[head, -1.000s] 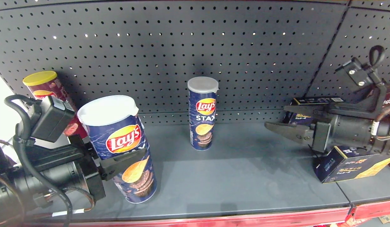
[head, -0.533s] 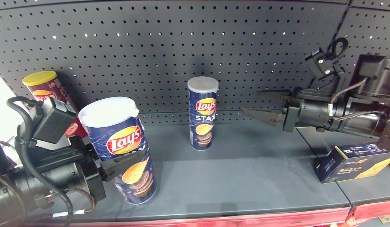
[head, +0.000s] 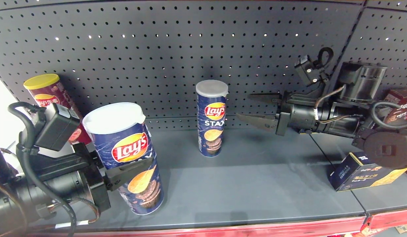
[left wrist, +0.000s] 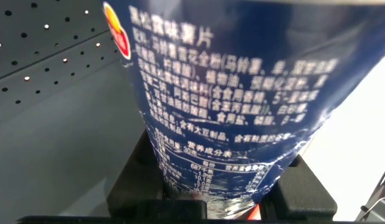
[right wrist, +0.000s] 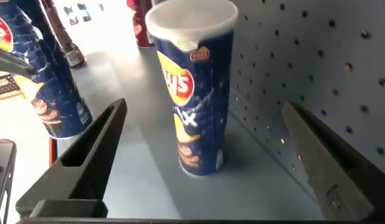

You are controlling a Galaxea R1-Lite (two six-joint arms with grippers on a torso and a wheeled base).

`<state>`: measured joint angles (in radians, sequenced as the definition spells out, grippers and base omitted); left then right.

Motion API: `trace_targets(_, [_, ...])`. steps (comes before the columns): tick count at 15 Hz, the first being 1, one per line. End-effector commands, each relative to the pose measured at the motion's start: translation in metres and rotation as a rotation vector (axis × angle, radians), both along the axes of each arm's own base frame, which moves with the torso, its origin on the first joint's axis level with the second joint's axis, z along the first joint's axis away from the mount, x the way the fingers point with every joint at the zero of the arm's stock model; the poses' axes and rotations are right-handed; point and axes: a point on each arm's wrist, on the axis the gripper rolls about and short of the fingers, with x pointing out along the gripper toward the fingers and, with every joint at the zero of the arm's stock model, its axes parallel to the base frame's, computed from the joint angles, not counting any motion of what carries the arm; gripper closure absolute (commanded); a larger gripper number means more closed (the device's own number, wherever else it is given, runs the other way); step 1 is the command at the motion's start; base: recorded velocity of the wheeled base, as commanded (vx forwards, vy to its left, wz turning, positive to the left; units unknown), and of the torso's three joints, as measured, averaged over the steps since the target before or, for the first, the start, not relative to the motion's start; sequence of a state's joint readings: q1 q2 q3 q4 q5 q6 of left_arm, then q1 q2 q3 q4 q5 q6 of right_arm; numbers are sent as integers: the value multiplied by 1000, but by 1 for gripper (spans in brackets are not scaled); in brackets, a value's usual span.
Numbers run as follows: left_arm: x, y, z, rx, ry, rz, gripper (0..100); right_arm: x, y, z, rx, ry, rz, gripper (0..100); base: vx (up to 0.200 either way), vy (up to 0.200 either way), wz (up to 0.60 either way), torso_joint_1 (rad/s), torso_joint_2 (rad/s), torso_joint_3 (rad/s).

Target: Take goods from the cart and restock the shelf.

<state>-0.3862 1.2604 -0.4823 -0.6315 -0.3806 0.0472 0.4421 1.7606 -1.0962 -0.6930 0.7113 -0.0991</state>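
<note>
Shelf (head: 256, 184) observation, head view, clock directions taken from the standing can.

- Standing blue chip can (head: 211, 118) with a pale lid: upright, mid-shelf, near the pegboard back wall (head: 190, 42). Nothing touches it.
- Left gripper (head: 124, 166): at 8 o'clock, near the shelf's front edge, pinching a second blue chip can (head: 121, 131) across its lower half. One finger (head: 131, 168) crosses the front of the label. This held can leans slightly, lid toward 11 o'clock. I cannot tell whether its base touches the shelf. In the left wrist view its printed side (left wrist: 230, 106) sits between the finger bases.
- Right gripper (head: 244, 107): at 3 o'clock, level with the standing can's upper half, jaws spread wide and holding nothing, tips pointing toward 9 o'clock, just short of the can. In the right wrist view the can (right wrist: 192, 93) stands framed between the two fingers of this gripper (right wrist: 205, 106), apart from both.
- Red can with yellow lid (head: 47, 90): at 9 o'clock, against the back wall.
- Dark snack box (head: 361, 171): at 4 o'clock, lying flat beneath the right arm.
</note>
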Motion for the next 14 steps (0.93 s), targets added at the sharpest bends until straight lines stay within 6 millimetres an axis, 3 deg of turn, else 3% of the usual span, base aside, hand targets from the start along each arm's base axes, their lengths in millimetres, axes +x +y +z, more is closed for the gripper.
trace_targets(1, [0,0,0,-1,-2,1,100,11,9,0,4,-11,28,0,0,0,0,0,0,0])
trace_targets(7, [0,0,1,-1,-4,1,100,31,27,-7,-4,-42,51,0,0,0,0,0,0,0])
trace_targets(14, [-1,1,0,-8,2,3,100,41,45,-33,-45,-17,84,0,0,0,0,0,0,0])
